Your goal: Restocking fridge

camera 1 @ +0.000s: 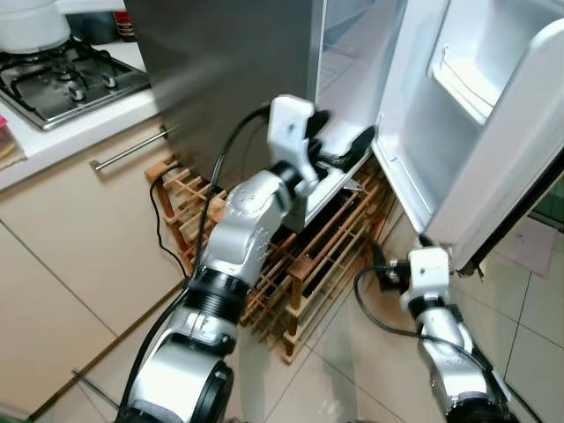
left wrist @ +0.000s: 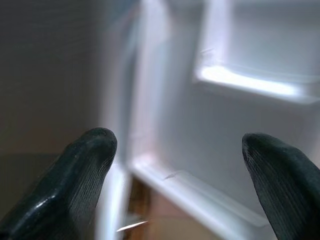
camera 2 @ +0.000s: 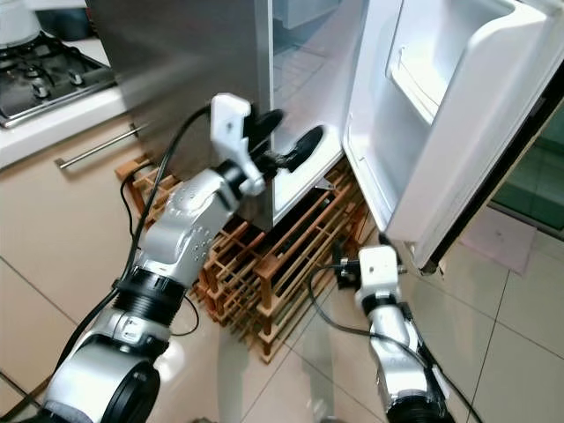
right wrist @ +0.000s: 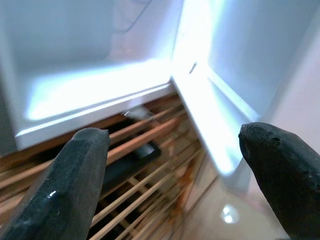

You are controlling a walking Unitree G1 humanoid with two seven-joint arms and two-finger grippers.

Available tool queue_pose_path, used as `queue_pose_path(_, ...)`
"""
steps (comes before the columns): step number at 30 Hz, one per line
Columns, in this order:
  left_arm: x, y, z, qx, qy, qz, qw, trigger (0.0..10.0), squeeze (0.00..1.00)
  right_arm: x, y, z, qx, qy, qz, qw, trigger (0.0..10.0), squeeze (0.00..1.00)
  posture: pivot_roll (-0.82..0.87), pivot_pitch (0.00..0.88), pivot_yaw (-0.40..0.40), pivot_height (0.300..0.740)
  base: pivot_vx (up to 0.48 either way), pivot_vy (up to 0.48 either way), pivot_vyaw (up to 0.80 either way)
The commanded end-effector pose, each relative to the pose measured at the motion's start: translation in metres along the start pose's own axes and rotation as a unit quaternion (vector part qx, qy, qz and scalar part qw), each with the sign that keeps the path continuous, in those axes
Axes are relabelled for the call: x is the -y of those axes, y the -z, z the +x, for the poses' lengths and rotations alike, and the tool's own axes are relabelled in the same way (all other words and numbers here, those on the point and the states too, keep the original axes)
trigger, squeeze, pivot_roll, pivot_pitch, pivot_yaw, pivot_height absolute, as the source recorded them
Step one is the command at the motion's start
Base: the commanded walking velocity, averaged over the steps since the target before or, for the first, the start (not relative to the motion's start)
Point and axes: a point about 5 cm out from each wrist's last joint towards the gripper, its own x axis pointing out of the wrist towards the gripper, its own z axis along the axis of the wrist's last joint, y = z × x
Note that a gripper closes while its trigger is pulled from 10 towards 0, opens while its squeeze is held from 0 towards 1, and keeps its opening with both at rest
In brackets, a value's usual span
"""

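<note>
The fridge (camera 1: 229, 70) has a steel side and a white inside, and its door (camera 1: 493, 150) stands swung out to the right. An empty door shelf (camera 1: 463, 84) shows on the inner face of the door. My left gripper (camera 1: 339, 141) is raised at the bottom front edge of the fridge opening, open, with nothing between its fingers (left wrist: 85, 170). My right gripper (right wrist: 175, 150) hangs low beside the door's lower corner, open and empty, facing the fridge's base.
A wooden slatted rack (camera 1: 308, 264) sits on the floor under and in front of the fridge, with a black cable (camera 1: 163, 220) beside it. To the left are a cabinet with a bar handle (camera 1: 128, 150), a gas hob (camera 1: 62, 75) and a white pot (camera 1: 31, 22). Tiled floor (camera 1: 538, 326) lies to the right.
</note>
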Motion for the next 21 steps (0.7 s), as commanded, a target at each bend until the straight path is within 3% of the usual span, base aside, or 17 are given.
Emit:
queue_pose_path(1,-0.011,0.008,-0.009,-0.02,-0.037,0.05,0.998,10.0,0.0,0.008,-0.001,0.006,-0.007,0.016,-0.004,1.0,10.0,0.08,-0.08,0.0,0.047,0.74,0.0,0.0,0.0)
queue_pose_path(4,-0.025,0.022,-0.022,-0.05,-0.075,0.1,0.991,10.0,0.0,0.016,-0.007,0.014,-0.001,0.026,-0.012,1.0,10.0,0.07,-0.07,0.0,0.047,0.74,0.0,0.0,0.0)
queue_pose_path(5,-0.034,0.031,-0.032,-0.069,-0.097,0.108,0.987,10.0,0.0,0.021,-0.008,0.017,-0.002,0.035,-0.016,0.999,10.0,0.07,-0.07,0.0,0.046,0.74,0.0,0.0,0.0)
queue_pose_path(8,-0.042,0.038,-0.039,-0.082,-0.114,0.116,0.983,10.0,0.0,0.024,-0.009,0.019,-0.004,0.041,-0.018,0.999,10.0,0.07,-0.07,0.0,0.046,0.74,0.0,0.0,0.0)
queue_pose_path(12,-0.078,0.066,-0.081,-0.158,-0.228,0.168,0.946,10.0,0.0,0.032,-0.011,0.025,-0.005,0.053,-0.024,0.998,10.0,0.07,-0.06,0.0,0.046,0.74,0.0,0.0,0.0)
queue_pose_path(13,-0.078,0.066,-0.081,-0.158,-0.228,0.168,0.946,10.0,0.0,0.032,-0.011,0.025,-0.005,0.053,-0.024,0.998,10.0,0.07,-0.06,0.0,0.046,0.74,0.0,0.0,0.0)
queue_pose_path(15,-0.087,0.074,-0.099,-0.178,-0.261,0.177,0.932,10.0,0.0,0.036,-0.011,0.026,-0.006,0.059,-0.027,0.998,10.0,0.07,-0.06,0.0,0.045,0.74,0.0,0.0,0.0)
queue_pose_path(17,-0.089,0.076,-0.103,-0.181,-0.268,0.181,0.929,10.0,0.0,0.037,-0.011,0.026,-0.006,0.061,-0.028,0.998,10.0,0.07,-0.06,0.0,0.045,0.74,0.0,0.0,0.0)
queue_pose_path(21,-0.091,0.087,-0.121,-0.199,-0.285,0.169,0.922,10.0,0.0,0.059,-0.009,0.025,-0.019,0.088,-0.048,0.995,10.0,0.07,-0.05,0.0,0.041,0.74,0.0,0.0,0.0)
